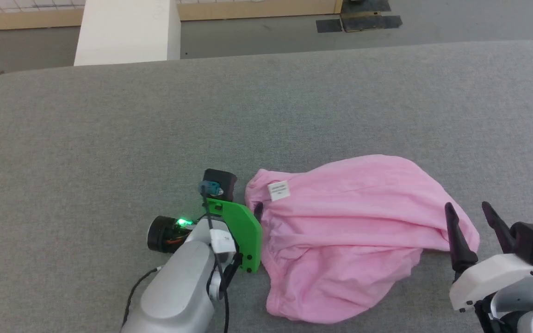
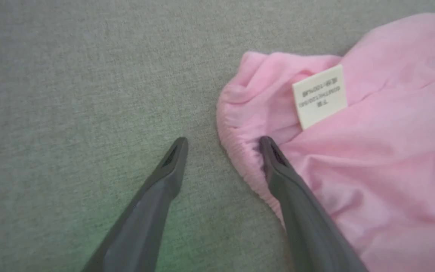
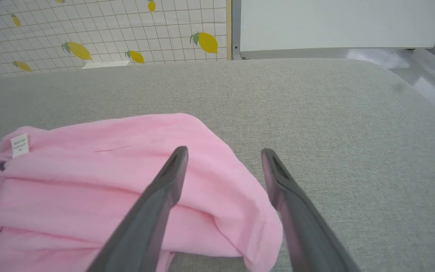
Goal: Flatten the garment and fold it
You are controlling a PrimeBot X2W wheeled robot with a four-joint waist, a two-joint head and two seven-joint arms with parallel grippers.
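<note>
The pink garment [image 1: 340, 231] lies crumpled on the grey padded table [image 1: 266, 115], its white label [image 1: 278, 190] near its left end. My left gripper [image 2: 222, 140] is open at that end. One finger is over the bare table and the other finger [image 2: 278, 166] lies over the fabric, with the gathered edge [image 2: 236, 151] between them, just below the label [image 2: 319, 96]. In the head view only its green mount [image 1: 243, 231] and a dark finger tip beside the fabric show. My right gripper [image 1: 467, 206] stands open at the garment's right corner [image 3: 247, 211], holding nothing, only its left finger above the fabric.
A white pillar [image 1: 127, 30] and a dark floor mat [image 1: 363, 21] stand beyond the table's far edge. A lemon-patterned wall [image 3: 89, 34] shows in the right wrist view. The table's rounded corner [image 3: 410, 87] is off to that view's right. Bare grey surface [image 1: 109, 138] spreads left of and behind the garment.
</note>
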